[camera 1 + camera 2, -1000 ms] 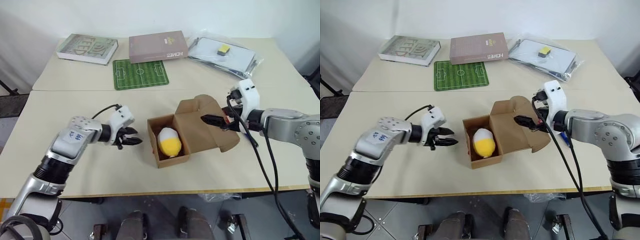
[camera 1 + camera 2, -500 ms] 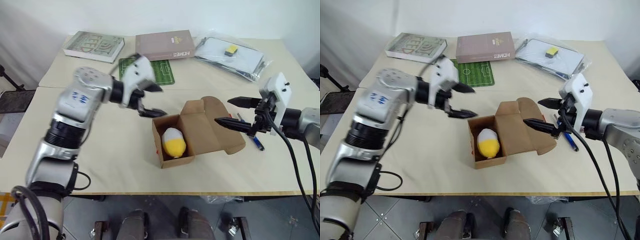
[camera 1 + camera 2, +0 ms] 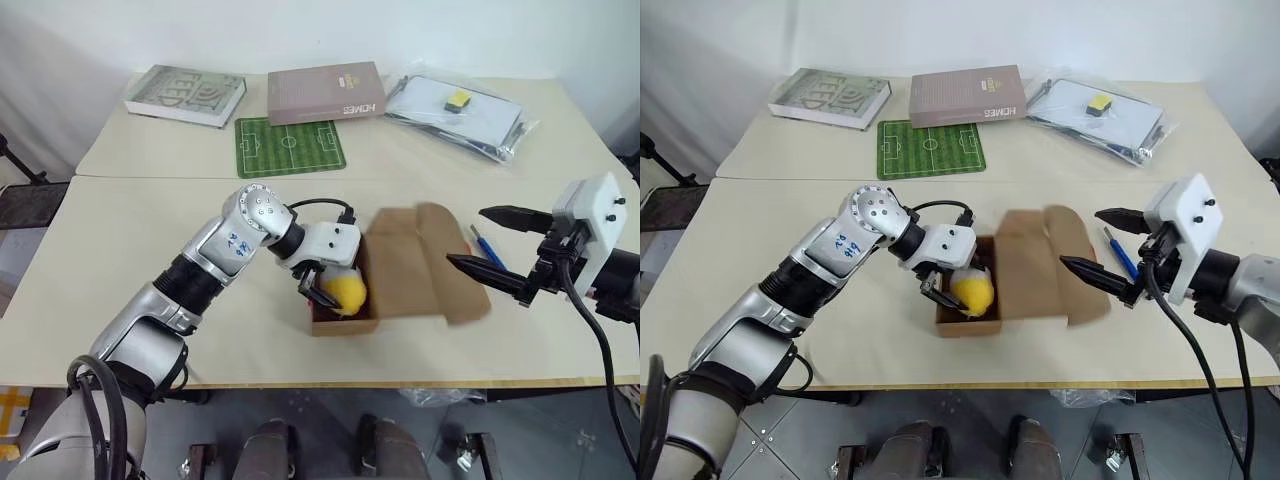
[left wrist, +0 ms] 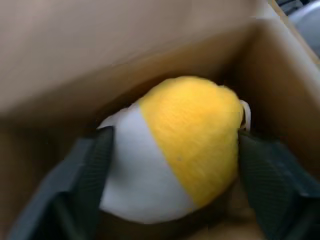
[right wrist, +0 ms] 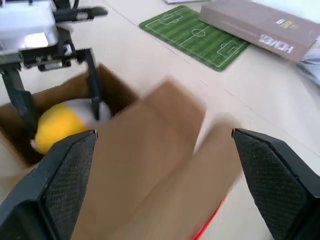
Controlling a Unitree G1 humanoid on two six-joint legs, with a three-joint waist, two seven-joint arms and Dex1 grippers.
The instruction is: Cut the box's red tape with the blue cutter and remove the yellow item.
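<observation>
Two grippers are mine, and I start at my left. My left gripper is down inside the box, which sits open in the middle of the table. In the left wrist view one finger stands on each side of the yellow item, close against its fluffy surface, so my left jaws are partly open around it; I cannot tell whether they grip it yet. The item's yellow and white parts both face that camera. The box's flaps fold out toward my right. Just beyond them the blue cutter lies on the table. My right gripper hangs above the table beside the flaps, jaws spread wide and empty, touching nothing.
</observation>
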